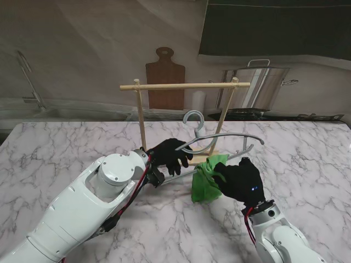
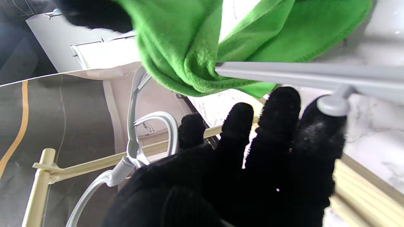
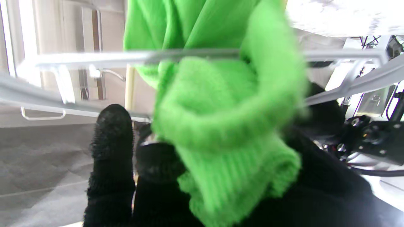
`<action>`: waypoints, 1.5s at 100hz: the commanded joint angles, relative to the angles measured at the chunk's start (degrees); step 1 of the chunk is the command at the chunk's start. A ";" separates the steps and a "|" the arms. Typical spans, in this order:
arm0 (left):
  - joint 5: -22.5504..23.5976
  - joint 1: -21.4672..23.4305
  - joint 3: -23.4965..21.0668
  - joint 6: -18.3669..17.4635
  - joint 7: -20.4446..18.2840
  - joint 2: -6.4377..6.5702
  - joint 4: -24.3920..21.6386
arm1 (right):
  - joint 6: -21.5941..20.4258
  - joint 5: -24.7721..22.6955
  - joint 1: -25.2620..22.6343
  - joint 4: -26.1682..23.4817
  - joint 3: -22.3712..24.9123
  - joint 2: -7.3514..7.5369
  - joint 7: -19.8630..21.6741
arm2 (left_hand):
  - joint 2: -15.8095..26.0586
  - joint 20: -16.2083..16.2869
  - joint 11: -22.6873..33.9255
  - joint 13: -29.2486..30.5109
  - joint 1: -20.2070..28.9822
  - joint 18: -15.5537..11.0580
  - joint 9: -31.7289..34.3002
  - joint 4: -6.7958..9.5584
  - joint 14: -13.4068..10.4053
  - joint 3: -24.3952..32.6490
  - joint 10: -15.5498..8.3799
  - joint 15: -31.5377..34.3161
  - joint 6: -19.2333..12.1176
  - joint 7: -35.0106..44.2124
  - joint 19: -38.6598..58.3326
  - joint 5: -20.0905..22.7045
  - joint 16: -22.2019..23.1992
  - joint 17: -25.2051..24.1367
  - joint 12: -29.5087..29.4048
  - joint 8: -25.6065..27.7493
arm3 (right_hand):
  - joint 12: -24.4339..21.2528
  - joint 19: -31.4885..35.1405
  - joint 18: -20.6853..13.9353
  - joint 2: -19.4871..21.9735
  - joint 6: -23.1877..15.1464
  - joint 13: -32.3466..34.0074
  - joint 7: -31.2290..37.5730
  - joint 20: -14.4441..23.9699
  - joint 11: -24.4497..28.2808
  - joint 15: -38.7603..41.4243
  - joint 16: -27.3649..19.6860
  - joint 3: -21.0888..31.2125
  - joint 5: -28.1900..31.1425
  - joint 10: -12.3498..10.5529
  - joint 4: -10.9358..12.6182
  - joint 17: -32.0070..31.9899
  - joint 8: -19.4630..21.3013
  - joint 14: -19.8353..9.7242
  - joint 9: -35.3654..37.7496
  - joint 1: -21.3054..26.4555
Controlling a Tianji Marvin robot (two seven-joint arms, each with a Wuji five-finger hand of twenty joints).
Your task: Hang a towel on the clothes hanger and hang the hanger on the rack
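left hand [image 1: 171, 154] closed on the hanger [image 1: 219, 140], held off the table in front of the rack [image 1: 184, 86]. right hand [image 1: 241, 178] fingers clamped on the towel [image 1: 205, 179], draped over the hanger's lower bar.

Left hand [image 1: 171, 155] grips the grey hanger [image 1: 219, 141] before the wooden rack [image 1: 186, 86]; right hand [image 1: 239, 179] clutches the green towel [image 1: 205, 181] draped over its lower bar, above the marble worktop [image 1: 66, 148].
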 commanded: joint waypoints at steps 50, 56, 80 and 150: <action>1.55 1.29 -3.33 -1.22 -0.59 0.58 -4.00 | 2.34 3.95 -3.59 1.81 0.35 -1.14 3.10 | 1.52 -0.89 2.04 2.08 4.07 -3.39 1.65 -1.62 3.84 1.82 -0.94 1.81 0.33 3.70 14.13 3.48 0.97 3.27 0.62 1.83 | -2.28 0.43 1.26 4.65 -2.20 1.07 1.67 -0.87 -1.95 -3.88 -3.23 1.53 0.55 0.99 0.05 -1.92 -1.54 1.69 1.96 2.26; 1.34 1.18 -2.99 -1.28 -1.17 0.67 -3.87 | 1.79 4.03 -3.02 2.46 -0.40 -1.09 2.83 | 1.56 -0.95 2.04 2.07 4.06 -3.54 1.68 -1.60 3.86 1.80 -0.96 1.80 0.29 3.71 14.09 3.47 0.97 3.26 0.63 1.86 | -2.76 -0.76 0.93 6.54 -4.05 0.98 -0.52 -0.77 -3.55 -12.89 -7.26 -0.72 -3.75 1.38 0.27 -5.05 -2.30 2.72 -3.45 -0.10; 0.01 0.78 -1.19 -1.58 -3.05 0.80 -2.27 | 1.03 5.17 -1.39 3.66 -1.75 -1.66 -1.69 | 1.59 -1.09 1.95 1.91 4.07 -3.57 1.69 -1.50 4.02 1.66 -0.97 1.66 0.20 3.61 14.13 3.49 0.93 3.26 0.60 1.87 | -4.69 -0.61 0.23 7.52 -3.74 1.18 2.70 0.46 -1.85 -12.92 -5.56 -2.71 -5.36 0.61 0.88 -5.15 -4.27 1.80 -3.79 4.79; 1.74 0.92 -1.73 -2.29 -2.83 1.04 -2.34 | 3.75 2.64 -3.77 1.61 0.81 -1.26 -0.77 | 1.45 -1.13 2.08 2.00 4.08 -3.62 1.67 -1.42 3.95 1.71 -1.10 1.84 0.36 3.61 14.39 3.52 0.95 3.23 0.65 1.95 | -10.40 -5.82 -0.99 9.55 -5.96 -37.02 -17.28 2.63 -12.67 -32.69 -10.39 -13.53 -17.62 4.61 9.25 -21.49 7.82 1.35 -45.19 -27.04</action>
